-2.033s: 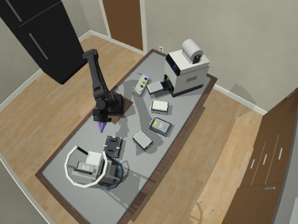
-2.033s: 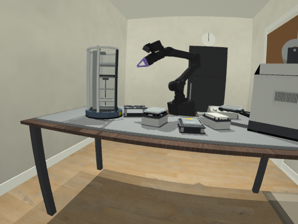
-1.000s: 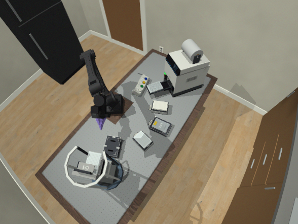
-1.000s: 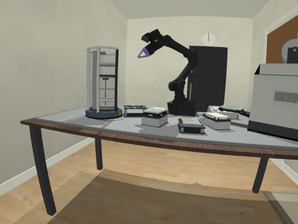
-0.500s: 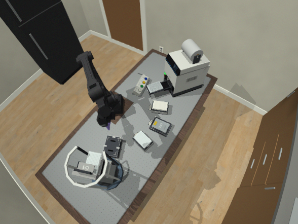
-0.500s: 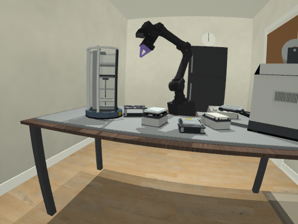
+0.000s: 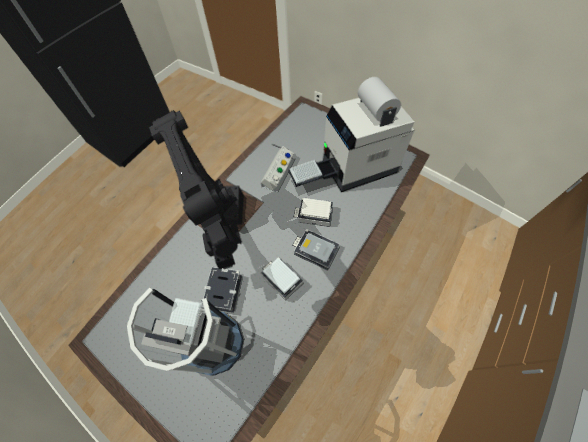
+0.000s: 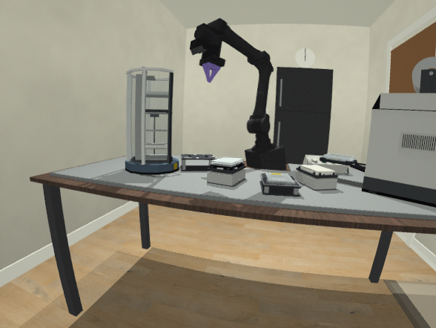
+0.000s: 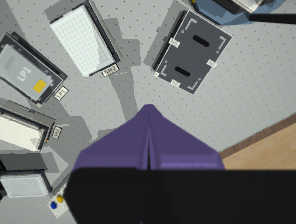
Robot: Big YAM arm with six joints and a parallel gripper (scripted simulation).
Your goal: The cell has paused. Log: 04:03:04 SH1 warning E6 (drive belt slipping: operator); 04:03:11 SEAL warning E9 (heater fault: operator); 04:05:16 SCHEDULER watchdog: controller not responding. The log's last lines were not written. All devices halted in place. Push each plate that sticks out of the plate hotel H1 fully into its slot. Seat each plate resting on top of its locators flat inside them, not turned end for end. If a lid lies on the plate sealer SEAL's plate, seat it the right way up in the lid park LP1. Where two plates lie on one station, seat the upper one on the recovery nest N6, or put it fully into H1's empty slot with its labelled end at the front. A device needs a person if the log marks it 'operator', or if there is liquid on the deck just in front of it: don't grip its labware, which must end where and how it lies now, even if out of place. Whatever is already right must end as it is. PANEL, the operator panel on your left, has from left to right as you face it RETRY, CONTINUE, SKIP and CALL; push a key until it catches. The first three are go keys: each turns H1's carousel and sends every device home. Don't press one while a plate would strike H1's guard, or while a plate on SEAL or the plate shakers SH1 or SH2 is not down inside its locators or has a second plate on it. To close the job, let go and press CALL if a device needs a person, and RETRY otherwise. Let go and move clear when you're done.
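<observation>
You see the claw (image 8: 210, 75) hanging high above the table (image 8: 230, 213), its purple fingers pressed tightly together with nothing between them.

In the wrist view, taking the fingertips as the dial's centre:
- The dark empty nest (image 9: 192, 52) lies on the table at about 1 o'clock, well below the claw and apart from it.
- A white plate on its shaker (image 9: 82, 37) lies at about 11 o'clock.
- The lid park marked LP1 (image 9: 27, 70) sits near 10 o'clock.
- Another plate on a shaker (image 9: 20, 131) is at 9 o'clock.
- The button panel (image 9: 56, 202) shows near 8 o'clock.

In the top view, the plate tower (image 7: 150, 362) stands beside the nest, with one white plate (image 7: 185, 312) on its near side.
</observation>
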